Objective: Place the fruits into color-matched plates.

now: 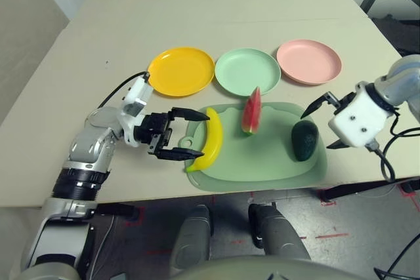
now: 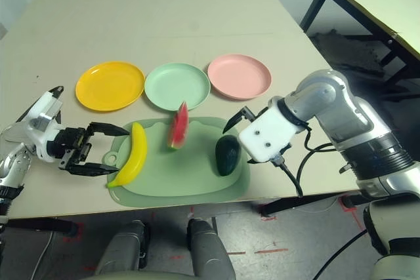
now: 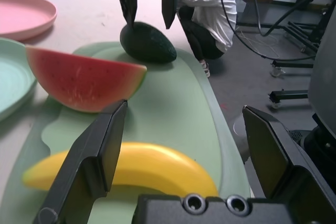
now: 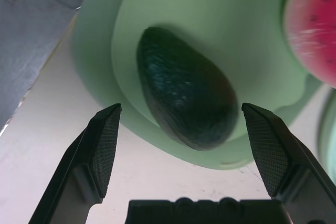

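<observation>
The landmark is the cutting mat (image 1: 230, 174). At its left edge lies the banana (image 1: 211, 141), a curved fruit resting on the mat. The left pincer (image 1: 190, 134) is released, its fingers spread at the banana's outer side. To grasp well, the left pincer should be centred on the middle of the curve, lowered until the fingers straddle the narrow width, then closed evenly; a grip near one end could let the fruit swing. The yellow plate (image 1: 181, 71) sits beyond the mat's left end and is the matching target.

At the far middle of the mat lies the watermelon wedge (image 1: 251, 113); the banana should be lifted clear of it. Beyond the mat's middle is the green plate (image 2: 177, 87); beyond its right part, the pink plate (image 2: 239, 76).

On the mat's right part rests the avocado (image 2: 228, 155). The right pincer (image 4: 182, 107) is released, its fingers spread beside the fruit. Its smooth, rounded skin may slip; the pads should meet its widest section before lifting toward the green plate.

The mat lies on a pale, smooth bench (image 1: 216, 4), near the edge closest to the robot. Below that edge is a grey floor (image 1: 226, 254) with red tape marks. A person (image 3: 212, 17) in a light top crouches beyond the mat's right end.
</observation>
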Motion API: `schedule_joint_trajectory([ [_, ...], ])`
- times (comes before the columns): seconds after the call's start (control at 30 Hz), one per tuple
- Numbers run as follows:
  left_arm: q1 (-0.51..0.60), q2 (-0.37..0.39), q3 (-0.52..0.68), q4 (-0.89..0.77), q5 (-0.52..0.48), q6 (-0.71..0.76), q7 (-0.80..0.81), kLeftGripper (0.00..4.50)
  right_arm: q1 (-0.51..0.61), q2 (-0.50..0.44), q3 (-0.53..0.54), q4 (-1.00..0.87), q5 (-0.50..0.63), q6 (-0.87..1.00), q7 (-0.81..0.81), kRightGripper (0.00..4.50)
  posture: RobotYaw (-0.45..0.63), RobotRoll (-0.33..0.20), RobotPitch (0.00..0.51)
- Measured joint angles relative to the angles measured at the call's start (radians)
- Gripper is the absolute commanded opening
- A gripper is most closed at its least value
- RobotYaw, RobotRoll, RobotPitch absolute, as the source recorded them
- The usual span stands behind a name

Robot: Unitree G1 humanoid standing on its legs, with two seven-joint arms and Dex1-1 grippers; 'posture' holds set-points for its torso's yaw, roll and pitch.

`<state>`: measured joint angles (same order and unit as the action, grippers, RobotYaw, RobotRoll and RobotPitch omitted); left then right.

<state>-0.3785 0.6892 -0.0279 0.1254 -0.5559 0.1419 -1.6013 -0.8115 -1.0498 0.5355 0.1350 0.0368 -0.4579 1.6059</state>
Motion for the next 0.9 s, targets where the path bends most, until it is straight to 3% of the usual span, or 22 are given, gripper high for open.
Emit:
schedule_joint_trajectory([
  [0.57, 0.028, 0.002, 0.013, -0.010, 0.001, -0.014, 0.009, 4.47, -0.026, 0.112, 0.021, 0.140, -0.095, -0.040, -0.001, 4.50, 0.06, 0.000, 0.160],
  [0.9, 0.031, 0.014, 0.012, 0.007, 0.004, -0.042, -0.003, 4.47, 0.049, 0.109, -0.017, 0.008, -0.092, 0.157, -0.001, 4.50, 0.04, 0.000, 0.153],
])
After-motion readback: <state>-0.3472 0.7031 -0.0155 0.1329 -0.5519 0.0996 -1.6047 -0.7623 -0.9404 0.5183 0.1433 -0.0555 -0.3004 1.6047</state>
